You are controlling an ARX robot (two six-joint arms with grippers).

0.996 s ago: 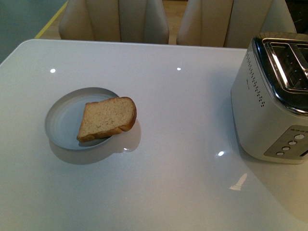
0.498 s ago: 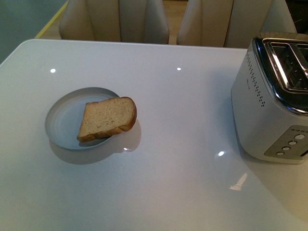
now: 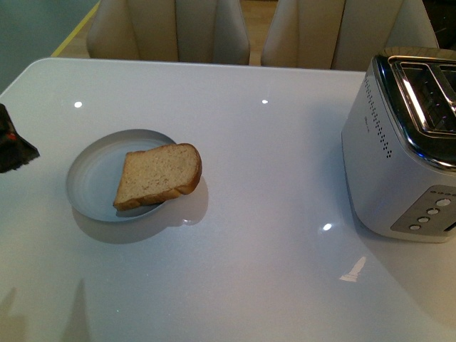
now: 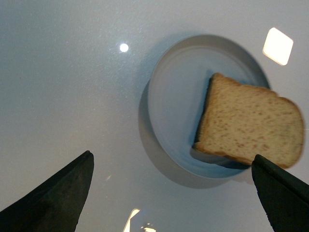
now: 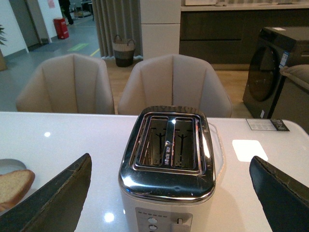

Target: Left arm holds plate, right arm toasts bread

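A slice of brown bread [image 3: 158, 175] lies on the pale round plate [image 3: 96, 174], its rounded end hanging over the plate's right rim. A black part of my left arm [image 3: 14, 146] pokes in at the left edge, apart from the plate. From the left wrist, the open left gripper [image 4: 174, 193] hovers over bare table beside the plate [image 4: 176, 106] and the bread [image 4: 248, 125]. My right gripper [image 5: 171, 193] is open with nothing in it, facing the toaster; a corner of the bread [image 5: 14, 186] shows there too.
A white-and-chrome toaster [image 3: 406, 149] stands at the table's right edge, its two slots [image 5: 166, 142] showing no bread. Beige chairs [image 3: 171, 28] stand behind the white glossy table [image 3: 271, 235]. A dark appliance [image 5: 270, 67] sits in the room beyond.
The left arm has come into the front view at the left edge; before it was out of sight. Plate, bread and toaster have not moved.
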